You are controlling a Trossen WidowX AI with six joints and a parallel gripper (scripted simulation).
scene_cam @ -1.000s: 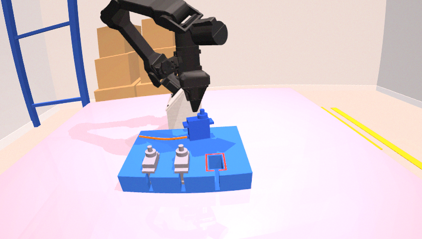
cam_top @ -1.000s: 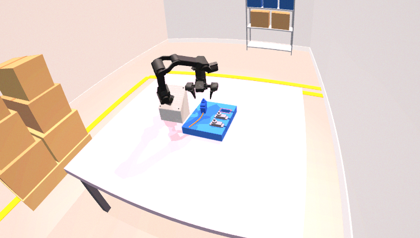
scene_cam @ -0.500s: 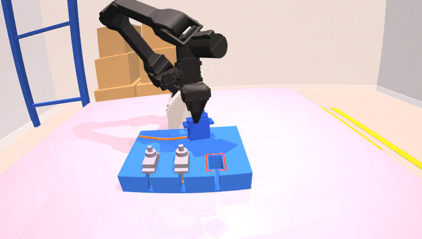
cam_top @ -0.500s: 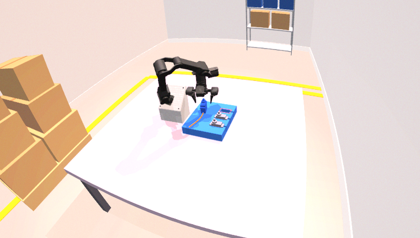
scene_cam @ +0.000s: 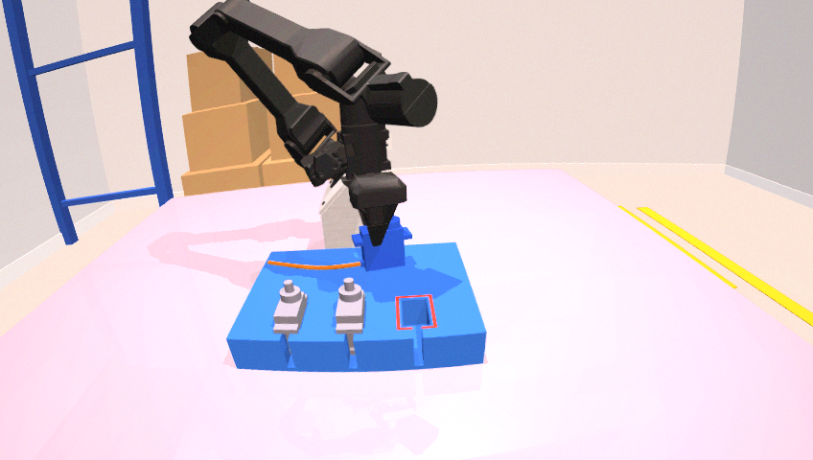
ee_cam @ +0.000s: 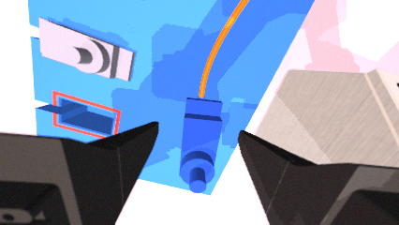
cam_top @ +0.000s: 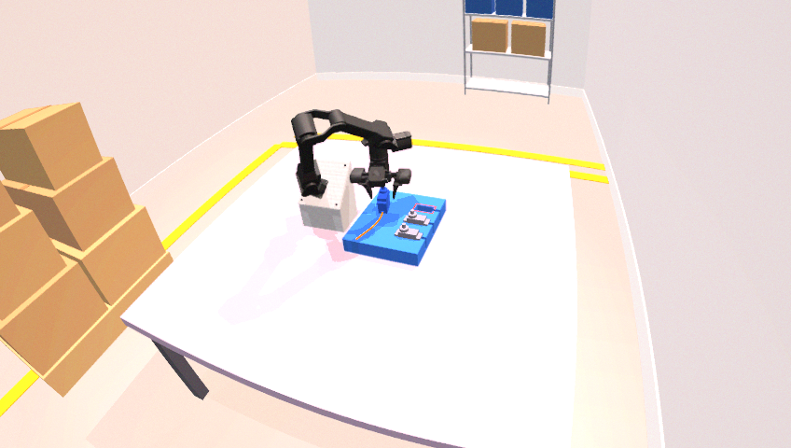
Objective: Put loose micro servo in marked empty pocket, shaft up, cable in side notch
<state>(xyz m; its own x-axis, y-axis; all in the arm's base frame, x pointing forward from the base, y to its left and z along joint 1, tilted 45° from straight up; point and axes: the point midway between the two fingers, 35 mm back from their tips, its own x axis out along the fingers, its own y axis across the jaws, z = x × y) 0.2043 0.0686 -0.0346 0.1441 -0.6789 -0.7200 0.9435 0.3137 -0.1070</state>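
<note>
The loose blue micro servo (cam_top: 382, 205) (scene_cam: 390, 255) (ee_cam: 199, 141) stands upright on the blue deck (cam_top: 382, 256) (scene_cam: 319, 354) (ee_cam: 140, 28), shaft up. Its orange cable (cam_top: 370, 229) (scene_cam: 313, 266) (ee_cam: 215, 49) lies across the deck. My gripper (cam_top: 382, 196) (scene_cam: 376, 243) (ee_cam: 199, 130) is open. It points down, with one finger on each side of the servo and a gap on both sides in the wrist view. In the exterior view the near finger hides part of the servo. A red outline (scene_cam: 397, 313) (ee_cam: 87, 101) marks the empty pocket, whose side notch opens at the deck's edge.
Two grey servos (scene_cam: 290, 310) (scene_cam: 350, 310) sit in pockets in a row with the marked one. The pale block (cam_top: 325, 213) (ee_cam: 328, 117) under the arm's base stands close beside the deck. All are on the white table (cam_top: 471, 332).
</note>
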